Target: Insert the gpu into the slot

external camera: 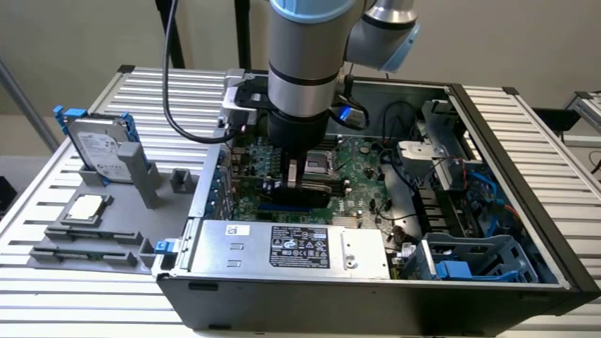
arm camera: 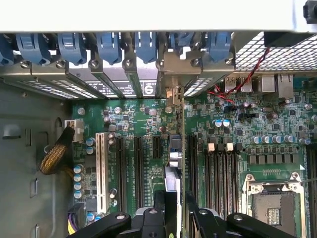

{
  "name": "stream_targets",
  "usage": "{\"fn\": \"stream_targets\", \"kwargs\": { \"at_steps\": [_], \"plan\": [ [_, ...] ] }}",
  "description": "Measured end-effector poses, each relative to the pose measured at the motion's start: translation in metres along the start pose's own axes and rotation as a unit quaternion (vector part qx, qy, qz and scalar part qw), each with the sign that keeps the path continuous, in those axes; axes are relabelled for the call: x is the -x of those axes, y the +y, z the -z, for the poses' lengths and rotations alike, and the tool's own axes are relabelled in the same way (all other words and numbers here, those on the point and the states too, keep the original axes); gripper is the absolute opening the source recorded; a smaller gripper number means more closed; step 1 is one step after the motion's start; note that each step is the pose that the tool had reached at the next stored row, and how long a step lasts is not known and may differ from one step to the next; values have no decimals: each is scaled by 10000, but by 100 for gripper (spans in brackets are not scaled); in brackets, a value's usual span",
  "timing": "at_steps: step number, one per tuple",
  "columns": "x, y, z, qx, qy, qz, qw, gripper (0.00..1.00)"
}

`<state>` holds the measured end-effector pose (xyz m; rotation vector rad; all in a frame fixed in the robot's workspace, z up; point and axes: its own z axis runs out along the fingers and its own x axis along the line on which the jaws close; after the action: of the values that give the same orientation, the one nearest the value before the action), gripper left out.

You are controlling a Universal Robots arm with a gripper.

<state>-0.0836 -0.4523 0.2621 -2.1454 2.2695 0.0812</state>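
Observation:
My gripper (external camera: 307, 176) reaches straight down into the open computer case (external camera: 488, 176) and is shut on the gpu (external camera: 302, 190), a dark card held on edge above the green motherboard (external camera: 362, 158). In the wrist view the gpu (arm camera: 183, 148) shows edge-on as a thin line running from my fingers (arm camera: 163, 218) to its metal bracket (arm camera: 174, 91) at the rear wall. My gripper (arm camera: 181, 215) clamps it from both sides. The bright-blue slot (external camera: 286, 208) lies right under the card. A bluish stretch of the slot (arm camera: 173, 146) shows beside the card's edge. I cannot tell whether the card is seated.
The silver labelled power-supply box (external camera: 291, 246) sits at the case's near wall. Black memory slots (arm camera: 220, 168) and the CPU socket (arm camera: 272, 208) lie beside the card, a white slot (arm camera: 101, 168) on its other side. Blue clips (arm camera: 109, 44) line the rear. A hard drive (external camera: 98, 144) stands outside.

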Motion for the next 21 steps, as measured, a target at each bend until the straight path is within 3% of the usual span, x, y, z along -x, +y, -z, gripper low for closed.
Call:
{"fn": "stream_targets", "kwargs": {
  "at_steps": [9,21],
  "plan": [
    [24,1,-10,0,3,8,10000,26],
    [23,1,-36,-2,43,13,10000,26]
  ]
}}
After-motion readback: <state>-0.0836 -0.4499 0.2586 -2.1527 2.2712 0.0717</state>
